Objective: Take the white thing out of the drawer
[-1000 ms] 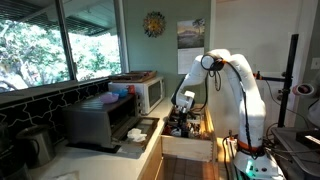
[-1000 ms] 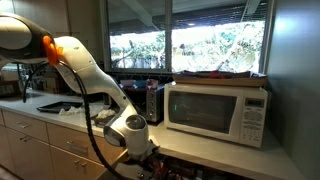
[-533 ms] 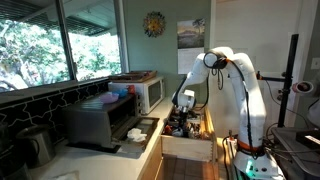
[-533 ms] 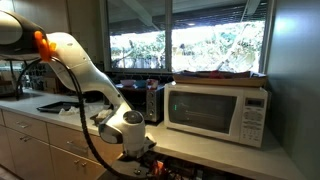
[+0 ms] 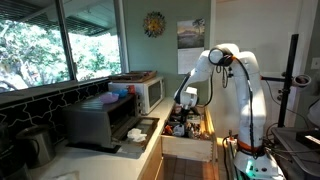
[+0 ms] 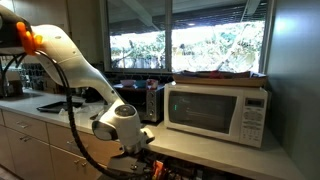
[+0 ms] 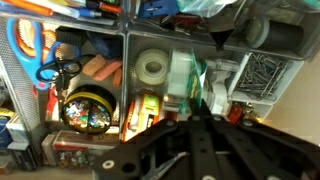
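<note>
No legible text or labels anywhere

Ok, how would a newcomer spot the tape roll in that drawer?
Start at the open drawer. In the wrist view, its middle compartment holds the tape roll, lying flat. It is the only pale ring with a hole; the round tin beside it is full of colourful bits.

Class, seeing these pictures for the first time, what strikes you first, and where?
The big white robot arm bends down into the open drawer at lower centre. In the wrist view the drawer is crammed: a tape roll mid-frame, a tin of colourful bits at left.
</note>
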Available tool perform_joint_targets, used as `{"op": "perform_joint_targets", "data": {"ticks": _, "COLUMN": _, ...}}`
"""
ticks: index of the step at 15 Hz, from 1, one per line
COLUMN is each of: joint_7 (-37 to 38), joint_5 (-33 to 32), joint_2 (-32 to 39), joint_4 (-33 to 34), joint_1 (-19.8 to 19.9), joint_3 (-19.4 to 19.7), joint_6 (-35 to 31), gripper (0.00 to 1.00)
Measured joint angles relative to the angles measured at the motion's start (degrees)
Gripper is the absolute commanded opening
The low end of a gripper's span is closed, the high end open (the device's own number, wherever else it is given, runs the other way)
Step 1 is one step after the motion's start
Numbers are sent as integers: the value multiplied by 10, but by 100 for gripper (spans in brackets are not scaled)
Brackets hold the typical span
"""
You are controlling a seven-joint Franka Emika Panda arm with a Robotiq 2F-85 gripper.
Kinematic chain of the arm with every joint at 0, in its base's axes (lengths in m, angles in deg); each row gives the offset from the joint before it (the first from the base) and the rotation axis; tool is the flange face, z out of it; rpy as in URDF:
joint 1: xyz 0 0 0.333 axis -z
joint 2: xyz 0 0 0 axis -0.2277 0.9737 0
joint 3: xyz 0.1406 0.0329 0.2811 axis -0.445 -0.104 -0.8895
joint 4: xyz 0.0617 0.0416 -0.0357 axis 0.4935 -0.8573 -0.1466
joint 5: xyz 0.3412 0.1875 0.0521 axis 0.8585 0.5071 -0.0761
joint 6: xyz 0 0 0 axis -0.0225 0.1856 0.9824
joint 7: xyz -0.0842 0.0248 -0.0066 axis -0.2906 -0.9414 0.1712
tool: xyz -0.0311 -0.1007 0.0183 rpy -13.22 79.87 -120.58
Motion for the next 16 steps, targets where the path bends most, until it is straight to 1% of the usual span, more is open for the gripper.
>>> {"op": "perform_joint_targets", "data": {"ticks": 4, "joint_7": 18, "joint_5": -20, "joint_2": -39, "joint_4": -27, "joint_1": -2, "joint_3": 6, "joint_6": -24, "gripper": 0}}
{"op": "perform_joint_targets", "data": {"ticks": 7, "joint_7": 58, "joint_5": -75, "joint_2": -73, "joint_4": -52, "joint_1": -3, "joint_3": 16, "joint_6": -25, "gripper": 0}}
{"op": "perform_joint_targets", "data": {"ticks": 9, "joint_7": 105, "joint_5": -141, "joint_2": -99, "joint_4": -69, "joint_1": -2, "joint_3": 27, "joint_6": -25, "gripper": 0}}
{"op": "perform_joint_targets", "data": {"ticks": 12, "joint_7": 191, "joint_5": -272, "joint_2": -138, "joint_4": -89, "joint_1": 18, "joint_3": 29, "joint_6": -10, "gripper": 0}}
{"op": "perform_joint_targets", "data": {"ticks": 14, "joint_7": 237, "joint_5": -359, "joint_2": -166, "joint_4": -93, "joint_1": 36, "joint_3": 30, "joint_6": 32, "gripper": 0}}
{"op": "perform_joint_targets", "data": {"ticks": 16, "joint_7": 279, "joint_5": -445, "joint_2": -211, "joint_4": -89, "joint_1": 54, "joint_3": 31, "joint_6": 107, "gripper": 0}}
